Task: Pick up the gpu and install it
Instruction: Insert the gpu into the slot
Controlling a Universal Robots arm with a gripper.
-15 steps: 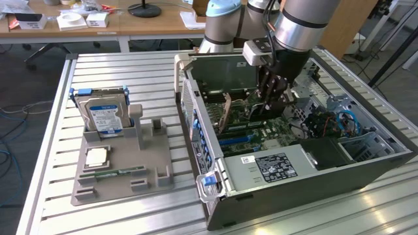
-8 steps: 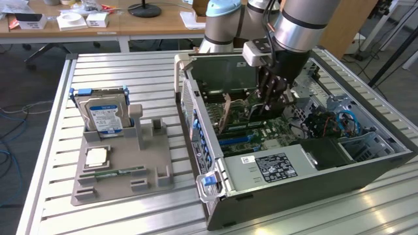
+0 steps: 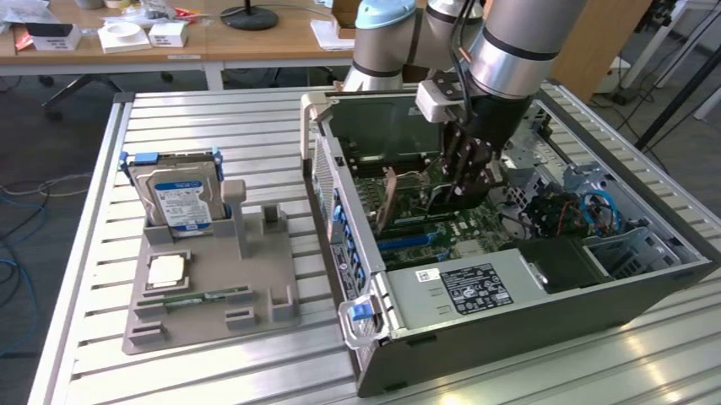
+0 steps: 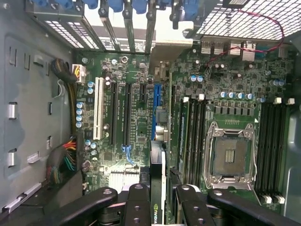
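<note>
The gpu (image 4: 156, 181) is a thin dark card seen edge-on in the wrist view, with a green logo near the fingers. My gripper (image 4: 159, 207) is shut on it, one black finger (image 4: 138, 202) on each side. The card hangs just above the motherboard (image 4: 136, 70), in line with the blue expansion slot (image 4: 157, 96). In the exterior view my gripper (image 3: 464, 190) reaches down inside the open computer case (image 3: 563, 325). There the gpu (image 3: 390, 198) stands upright, its end towards the case's rear slot openings.
A white slot (image 4: 98, 115) and black slots lie beside the blue one, with the processor socket (image 4: 230, 157) and memory slots close by. Outside the case, a grey holder (image 3: 265, 283) carries a hard drive (image 3: 181, 198), a processor chip (image 3: 167, 270) and a green memory stick (image 3: 208, 297).
</note>
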